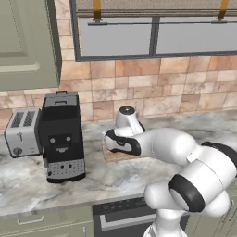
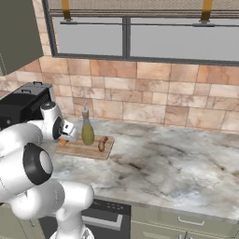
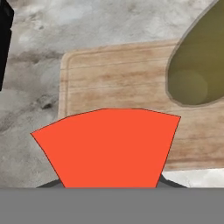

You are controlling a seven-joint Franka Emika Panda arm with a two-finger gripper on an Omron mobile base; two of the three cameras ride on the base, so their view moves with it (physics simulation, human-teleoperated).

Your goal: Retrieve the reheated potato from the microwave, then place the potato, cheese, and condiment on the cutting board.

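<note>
Cheese (image 3: 107, 146) sits nearest the hand camera, a broad orange-red wedge in the pincer, whose dark tips just peek out at either side of its lower edge; the jaws are closed in on the wedge and hold it. In the right base view the pincer (image 2: 63, 138) is low over the near left corner of the cutting board (image 2: 88, 150), with a speck of orange showing beneath it.

Beyond the wedge, the cutting board (image 3: 109, 83) lies flat on the marbled counter (image 2: 177, 168). I cannot tell whether the cheese touches the wood or hangs just above it.

On the cutting board, past the pincer, the condiment (image 2: 87, 130) stands upright, an olive bottle with a slim neck; its rounded body looms at the upper right of the hand view (image 3: 199, 65). Farther along the cutting board, toward its right end, the potato (image 2: 102, 144) lies as a small brown lump, apart from the bottle.

Left of the cutting board in the left base view stand a black coffee machine (image 1: 61, 139) and, beyond that, a silver toaster (image 1: 23, 132). Behind all of it rises a tan tiled wall (image 2: 154, 93).
</note>
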